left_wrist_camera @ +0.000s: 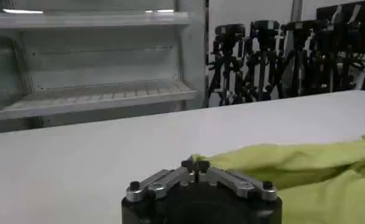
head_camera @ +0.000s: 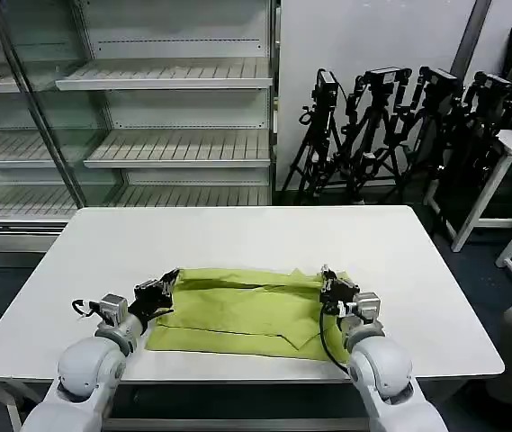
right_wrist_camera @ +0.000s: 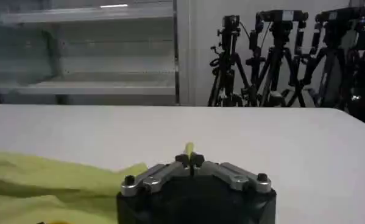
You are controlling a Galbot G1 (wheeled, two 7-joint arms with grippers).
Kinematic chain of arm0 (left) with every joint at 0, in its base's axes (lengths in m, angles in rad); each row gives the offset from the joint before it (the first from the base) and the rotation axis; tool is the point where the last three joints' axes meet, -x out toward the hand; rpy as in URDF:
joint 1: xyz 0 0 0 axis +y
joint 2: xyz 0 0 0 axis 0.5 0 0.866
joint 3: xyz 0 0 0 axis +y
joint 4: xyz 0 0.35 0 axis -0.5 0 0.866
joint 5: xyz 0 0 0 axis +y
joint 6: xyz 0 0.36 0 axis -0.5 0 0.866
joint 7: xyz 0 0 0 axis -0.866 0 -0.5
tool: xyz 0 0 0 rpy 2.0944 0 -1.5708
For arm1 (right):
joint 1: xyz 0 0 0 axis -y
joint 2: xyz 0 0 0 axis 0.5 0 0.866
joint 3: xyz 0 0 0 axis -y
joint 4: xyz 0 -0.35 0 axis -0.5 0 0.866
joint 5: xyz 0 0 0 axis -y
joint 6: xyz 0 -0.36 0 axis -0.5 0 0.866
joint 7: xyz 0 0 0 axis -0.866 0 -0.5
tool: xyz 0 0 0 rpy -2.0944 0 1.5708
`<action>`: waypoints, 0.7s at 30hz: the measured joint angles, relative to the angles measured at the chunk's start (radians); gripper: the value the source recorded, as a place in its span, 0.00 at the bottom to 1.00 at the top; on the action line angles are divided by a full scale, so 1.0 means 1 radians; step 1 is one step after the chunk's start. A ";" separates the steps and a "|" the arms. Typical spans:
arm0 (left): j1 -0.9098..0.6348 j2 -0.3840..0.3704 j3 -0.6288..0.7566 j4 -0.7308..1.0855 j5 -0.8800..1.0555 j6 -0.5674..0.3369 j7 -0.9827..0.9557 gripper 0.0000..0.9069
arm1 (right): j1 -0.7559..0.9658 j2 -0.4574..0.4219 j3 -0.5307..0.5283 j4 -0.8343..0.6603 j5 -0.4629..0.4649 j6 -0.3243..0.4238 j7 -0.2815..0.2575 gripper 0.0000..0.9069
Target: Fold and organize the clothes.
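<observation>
Left gripper [head_camera: 167, 285] and right gripper [head_camera: 329, 282], each closed on an edge of the lime T-shirt [head_camera: 238, 310], pinched cloth between the fingertips. The shirt lay half-folded between them, on the near part of the white table [head_camera: 238, 236]

one T-shirt [head_camera: 247, 310], one table [head_camera: 238, 238], two claws, left claw [head_camera: 167, 284], right claw [head_camera: 327, 279]
</observation>
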 measured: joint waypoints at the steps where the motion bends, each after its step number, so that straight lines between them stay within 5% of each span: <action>1: 0.006 0.001 -0.004 -0.003 0.002 0.000 0.000 0.01 | -0.007 0.000 0.001 0.003 -0.004 0.004 -0.001 0.00; 21: 0.073 0.039 -0.023 -0.052 -0.001 0.050 0.012 0.01 | -0.055 -0.016 0.032 0.030 -0.030 0.016 -0.004 0.00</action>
